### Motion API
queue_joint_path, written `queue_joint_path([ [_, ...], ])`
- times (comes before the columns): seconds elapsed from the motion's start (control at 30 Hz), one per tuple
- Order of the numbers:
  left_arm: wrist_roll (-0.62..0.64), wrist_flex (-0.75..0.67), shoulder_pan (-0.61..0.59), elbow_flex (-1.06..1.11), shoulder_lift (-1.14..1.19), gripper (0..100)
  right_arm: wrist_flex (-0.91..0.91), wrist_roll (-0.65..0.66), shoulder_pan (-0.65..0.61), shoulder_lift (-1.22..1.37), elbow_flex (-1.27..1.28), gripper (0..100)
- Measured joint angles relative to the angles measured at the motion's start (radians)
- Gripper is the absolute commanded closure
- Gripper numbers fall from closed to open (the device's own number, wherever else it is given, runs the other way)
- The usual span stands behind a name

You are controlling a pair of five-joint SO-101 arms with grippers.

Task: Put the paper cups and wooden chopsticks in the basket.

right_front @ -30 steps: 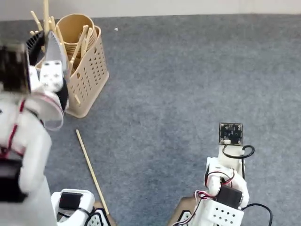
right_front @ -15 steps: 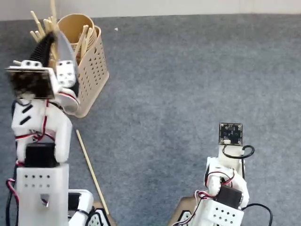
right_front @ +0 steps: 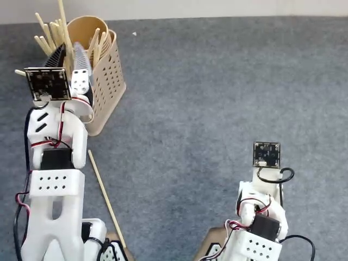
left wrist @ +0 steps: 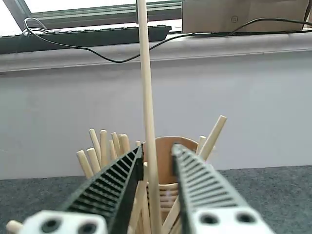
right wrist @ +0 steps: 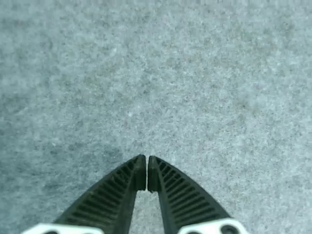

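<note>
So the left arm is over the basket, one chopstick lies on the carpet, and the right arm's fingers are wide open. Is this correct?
No: the right arm's fingers are shut, tips together, as the right wrist view shows. The left gripper is over the basket and one chopstick lies on the carpet.

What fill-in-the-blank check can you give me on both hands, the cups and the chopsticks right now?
The right hand is ____.
One thin wooden chopstick lies flat on the grey ____.
The tan paper cups stand inside the beige perforated plastic ____.
The left hand is ____ around an upright chopstick.
Missing words: shut; carpet; basket; open.
</note>
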Motion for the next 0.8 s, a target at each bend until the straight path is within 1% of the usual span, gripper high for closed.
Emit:
queue_joint_path([
  [0.17,0.000,0.018,-0.002,0.000,-0.012,84,0.000,0.000,0.000,0.000,0.000,97.1],
  [0.37,0.002,0.026,-0.014,0.003,-0.115,84,-0.002,0.000,0.000,0.000,0.000,97.1],
  [0.47,0.002,0.081,-0.064,0.003,-0.178,84,-0.002,0.000,0.000,0.000,0.000,97.1],
  [0.53,0.002,0.167,-0.110,0.003,-0.230,84,-0.002,0.000,0.000,0.000,0.000,97.1],
  [0.6,0.002,0.293,-0.183,-0.003,-0.292,84,-0.002,0.000,0.000,0.000,0.000,97.1],
  [0.7,-0.002,0.546,-0.304,-0.037,-0.388,84,-0.002,0.000,0.000,0.000,0.000,97.1],
  [0.77,-0.052,0.746,-0.374,-0.058,-0.442,85,-0.002,0.000,0.000,0.000,0.000,97.1],
  [0.8,-0.101,0.844,-0.394,-0.058,-0.463,86,-0.002,0.000,0.000,0.000,0.000,97.1],
])
